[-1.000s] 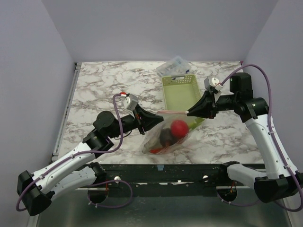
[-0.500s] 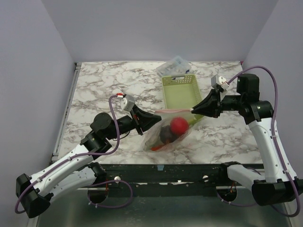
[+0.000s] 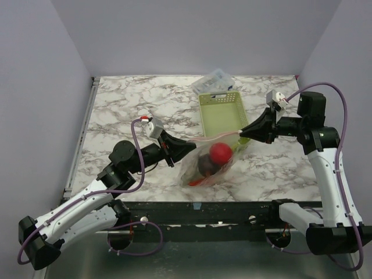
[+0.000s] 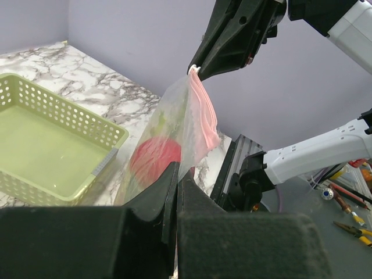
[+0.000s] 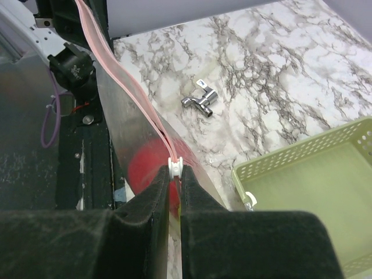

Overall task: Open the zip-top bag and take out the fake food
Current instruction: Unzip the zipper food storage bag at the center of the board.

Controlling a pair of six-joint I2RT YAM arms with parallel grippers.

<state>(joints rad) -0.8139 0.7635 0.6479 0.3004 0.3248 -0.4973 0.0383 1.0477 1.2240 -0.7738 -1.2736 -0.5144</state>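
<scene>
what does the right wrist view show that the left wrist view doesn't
Only the right wrist: a small metal fitting lying on the marble table. Only the left wrist: the right gripper seen from outside, pinching the zip-top bag at its top, and hand tools beyond the table. Both: the bag's pink strip, the red fruit inside, the green basket.

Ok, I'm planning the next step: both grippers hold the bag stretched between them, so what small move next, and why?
Probably draw the right gripper, shut on the white slider, away from the left gripper, which anchors the zip-top bag: the pink strip looks closed and the red fruit is inside.
</scene>
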